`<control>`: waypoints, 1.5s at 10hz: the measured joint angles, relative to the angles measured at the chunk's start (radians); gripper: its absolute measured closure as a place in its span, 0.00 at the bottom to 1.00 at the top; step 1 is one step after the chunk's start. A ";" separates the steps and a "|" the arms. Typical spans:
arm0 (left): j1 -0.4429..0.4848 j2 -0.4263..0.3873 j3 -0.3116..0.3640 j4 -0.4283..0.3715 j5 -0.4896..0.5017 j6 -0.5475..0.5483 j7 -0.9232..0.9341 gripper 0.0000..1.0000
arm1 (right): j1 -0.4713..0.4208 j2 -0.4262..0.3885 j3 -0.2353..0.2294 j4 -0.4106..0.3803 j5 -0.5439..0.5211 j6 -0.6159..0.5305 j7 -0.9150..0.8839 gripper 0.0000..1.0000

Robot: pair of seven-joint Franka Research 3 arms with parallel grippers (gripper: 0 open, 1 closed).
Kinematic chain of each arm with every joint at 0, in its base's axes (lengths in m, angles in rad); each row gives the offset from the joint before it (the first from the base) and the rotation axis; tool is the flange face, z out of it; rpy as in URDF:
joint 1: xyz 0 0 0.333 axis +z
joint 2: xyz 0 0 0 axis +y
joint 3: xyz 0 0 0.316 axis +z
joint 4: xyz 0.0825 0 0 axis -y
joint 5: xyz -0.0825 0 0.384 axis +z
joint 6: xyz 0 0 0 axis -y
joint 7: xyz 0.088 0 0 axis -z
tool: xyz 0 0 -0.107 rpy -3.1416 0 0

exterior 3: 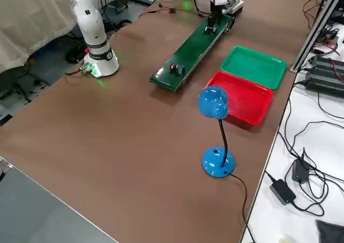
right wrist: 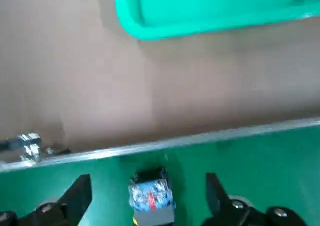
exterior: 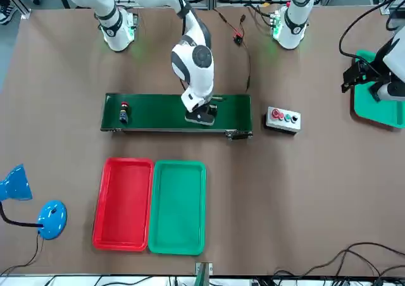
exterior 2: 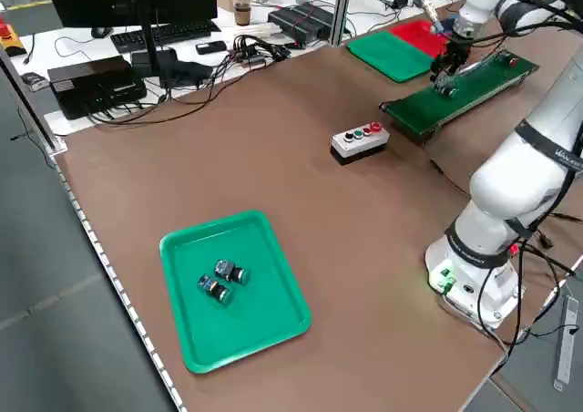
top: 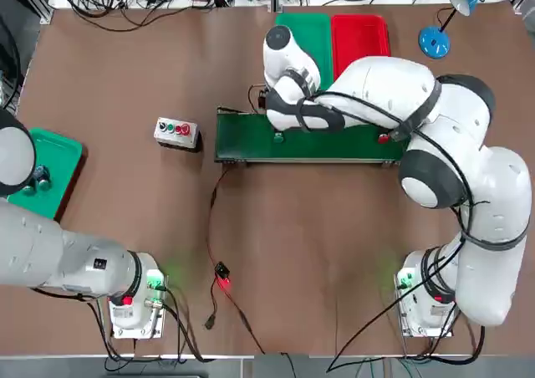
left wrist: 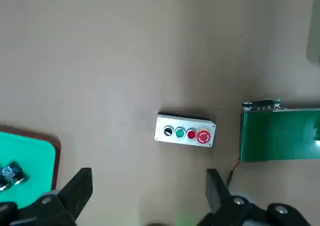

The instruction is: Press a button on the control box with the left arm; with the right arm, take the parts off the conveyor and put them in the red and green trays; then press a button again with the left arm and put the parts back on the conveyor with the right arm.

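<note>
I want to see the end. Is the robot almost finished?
Nearly, it seems. The red tray and green tray are empty, and the red-tipped part lies on the conveyor. The right gripper, open, stands over another part on the belt. Left: perhaps only lifting away. The left gripper hangs open near the control box.

A blue desk lamp (exterior 3: 215, 130) with a round base stands on the brown tabletop (top: 318, 244). A green mat (exterior 2: 232, 289) carries two small dark pieces (exterior 2: 221, 280). Black cables (top: 219, 282) trail nearby.

Bright even light, blurred wrist view
</note>
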 joint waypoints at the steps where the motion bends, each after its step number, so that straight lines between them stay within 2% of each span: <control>1: 0.000 0.000 0.000 0.000 0.000 0.000 0.000 0.00 | -0.031 -0.002 -0.004 0.038 -0.010 -0.001 -0.002 0.00; 4: 0.000 0.000 -0.001 0.000 0.000 0.000 0.000 0.00 | -0.147 -0.018 -0.008 0.143 -0.041 -0.104 -0.080 0.00; 6: 0.000 0.000 -0.001 0.000 0.000 0.000 0.000 0.00 | -0.251 -0.076 -0.011 0.187 -0.041 -0.196 -0.202 0.00; 8: 0.000 0.000 0.001 0.000 0.000 0.000 0.000 0.00 | -0.368 -0.168 -0.012 0.193 -0.041 -0.326 -0.365 0.00; 11: 0.002 0.000 0.002 0.000 0.000 0.000 0.000 0.00 | -0.505 -0.278 -0.010 0.189 -0.040 -0.406 -0.518 0.00; 15: 0.003 0.000 0.003 0.000 0.000 0.000 0.000 0.00 | -0.631 -0.380 -0.009 0.182 -0.040 -0.507 -0.710 0.00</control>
